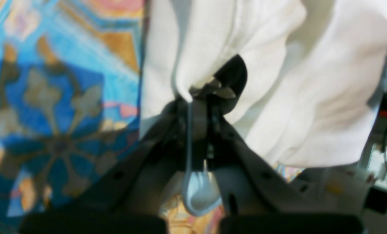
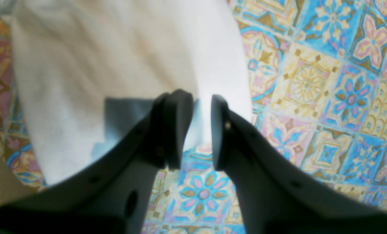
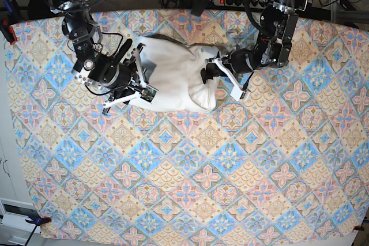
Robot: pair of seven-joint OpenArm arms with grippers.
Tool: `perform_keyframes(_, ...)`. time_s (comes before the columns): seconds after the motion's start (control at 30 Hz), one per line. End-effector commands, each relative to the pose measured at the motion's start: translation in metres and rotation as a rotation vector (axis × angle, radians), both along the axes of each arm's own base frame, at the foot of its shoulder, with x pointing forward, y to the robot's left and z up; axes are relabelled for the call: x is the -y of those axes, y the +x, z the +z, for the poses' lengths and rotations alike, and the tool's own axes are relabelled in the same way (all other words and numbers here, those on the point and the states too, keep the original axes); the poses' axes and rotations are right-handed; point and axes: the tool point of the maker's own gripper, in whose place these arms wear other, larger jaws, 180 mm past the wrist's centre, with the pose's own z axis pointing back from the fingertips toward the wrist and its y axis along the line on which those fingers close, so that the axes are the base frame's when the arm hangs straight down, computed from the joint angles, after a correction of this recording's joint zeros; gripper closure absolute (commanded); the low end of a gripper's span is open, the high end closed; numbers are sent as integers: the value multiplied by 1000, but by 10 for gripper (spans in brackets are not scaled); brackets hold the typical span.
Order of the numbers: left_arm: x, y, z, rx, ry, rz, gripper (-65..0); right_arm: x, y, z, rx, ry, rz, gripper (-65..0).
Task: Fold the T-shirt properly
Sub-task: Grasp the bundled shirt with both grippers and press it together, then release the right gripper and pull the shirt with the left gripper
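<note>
T-shirt (image 3: 173,76) edge pinched by left pincer (image 1: 200,92); right pincer (image 2: 201,130) parted at opposite edge.

Your left gripper (image 1: 209,92): jaws pinched tight on bunched edge of T-shirt (image 3: 173,79), at shirt's camera-right side, arm angled down from far edge. Your right gripper (image 2: 201,130): jaws slightly parted, nothing between them, hovering at T-shirt's camera-left edge, arm angled in from far-left corner.
</note>
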Motion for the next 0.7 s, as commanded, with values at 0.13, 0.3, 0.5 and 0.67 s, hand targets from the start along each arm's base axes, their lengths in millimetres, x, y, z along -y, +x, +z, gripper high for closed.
perform_keyframes(0.13, -9, -5, 17, 61, 32, 15, -9, 1, 12, 13, 50, 15, -4, -138)
perform_keyframes(0.3, -42, -1, 60, 179, 43, 111, -12, 25, 23, 17, 66, 6, -84, -138)
perform_keyframes(0.5, -63, -6, 91, 250, 70, 158, -96, 26, 53, 23, 86, 32, -131, -138)
perform_keyframes(0.67, -69, -12, 85, 204, 91, 151, -255, 27, 67, 24, 89, 35, -141, -138)
